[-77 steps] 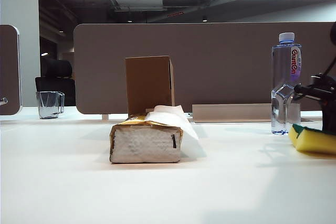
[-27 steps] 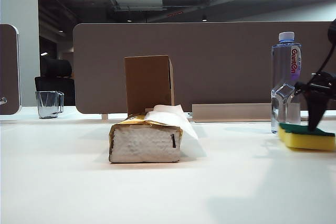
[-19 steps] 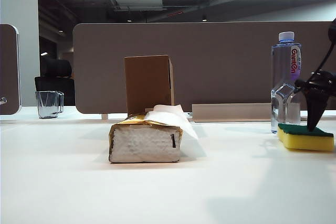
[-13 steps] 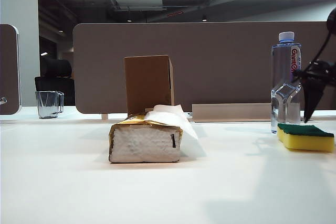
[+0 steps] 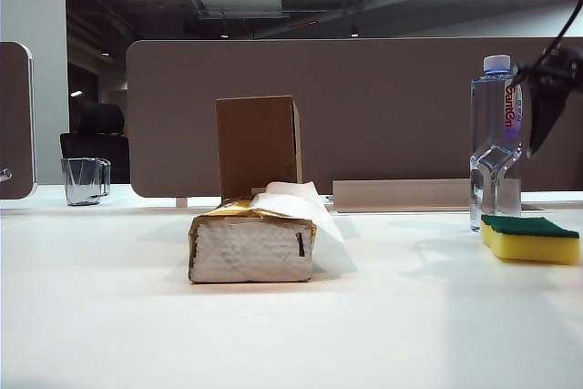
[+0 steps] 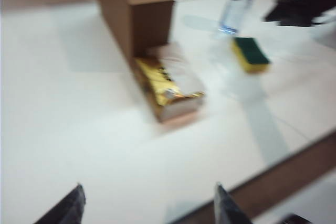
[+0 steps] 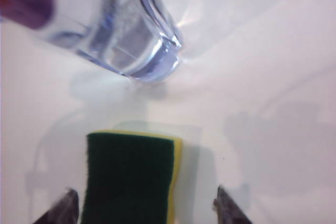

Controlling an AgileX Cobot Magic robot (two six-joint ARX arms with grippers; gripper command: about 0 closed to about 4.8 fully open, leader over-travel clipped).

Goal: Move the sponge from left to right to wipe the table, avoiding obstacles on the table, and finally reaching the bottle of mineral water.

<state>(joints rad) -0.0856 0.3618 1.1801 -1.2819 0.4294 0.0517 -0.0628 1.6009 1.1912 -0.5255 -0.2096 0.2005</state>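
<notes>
The yellow sponge (image 5: pixel 531 239) with its green layer up lies flat on the white table (image 5: pixel 364 316), just right of the bottle of mineral water (image 5: pixel 496 143). My right gripper (image 5: pixel 539 134) hangs open above the sponge, level with the bottle's label and touching nothing. In the right wrist view the sponge (image 7: pixel 131 177) lies well below my open right gripper (image 7: pixel 144 203), beside the bottle's base (image 7: pixel 115 30). My left gripper (image 6: pixel 148 192) stands open and empty over the table's near edge. The obstacles, a tissue pack (image 5: pixel 252 243) and a brown box (image 5: pixel 258 146), stand mid-table.
A clear glass cup (image 5: pixel 86 179) stands far back on the left. A brown partition (image 5: pixel 364 116) runs along the table's far side. The left wrist view shows the table's front edge (image 6: pixel 273 182), the tissue pack (image 6: pixel 168 90), box (image 6: pixel 134 9) and sponge (image 6: pixel 251 54).
The right gripper set the sponge flat by the bottle, let go and rose straight up to label height. The sponge stays put. The left wrist has turned a little.
</notes>
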